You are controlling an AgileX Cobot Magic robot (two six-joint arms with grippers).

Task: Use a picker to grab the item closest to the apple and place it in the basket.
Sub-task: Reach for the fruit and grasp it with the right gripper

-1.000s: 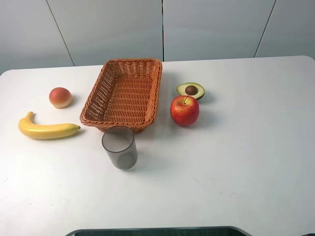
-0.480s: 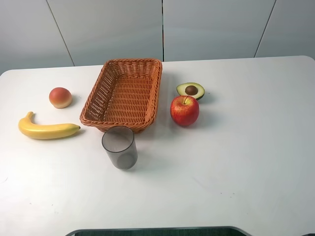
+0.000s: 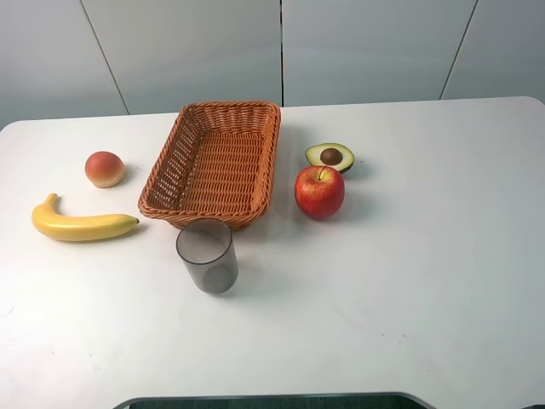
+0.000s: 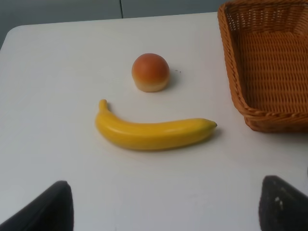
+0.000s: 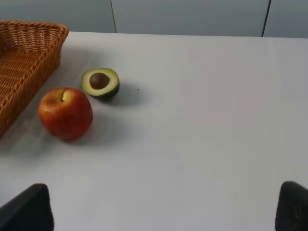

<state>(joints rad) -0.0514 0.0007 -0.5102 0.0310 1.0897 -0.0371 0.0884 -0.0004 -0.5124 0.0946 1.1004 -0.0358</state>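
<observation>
Two tools, both spread wide with nothing between the fingers. My left tool [image 4: 166, 207] hangs over the tabletop [image 3: 409, 281], short of the banana [image 4: 151, 132]. My right tool [image 5: 166, 209] hangs over bare white surface, well apart from the fruit. The avocado half [image 3: 329, 156] lies cut side up, pit showing, just behind the apple [image 3: 319, 191]; I can't tell if they touch. Both sit just right of the wicker basket [image 3: 217, 170]. Left of the basket are a peach-coloured round piece [image 3: 104, 169] and the banana, near each other but apart. A grey cup [image 3: 207, 256] stands upright at the basket's near end.
</observation>
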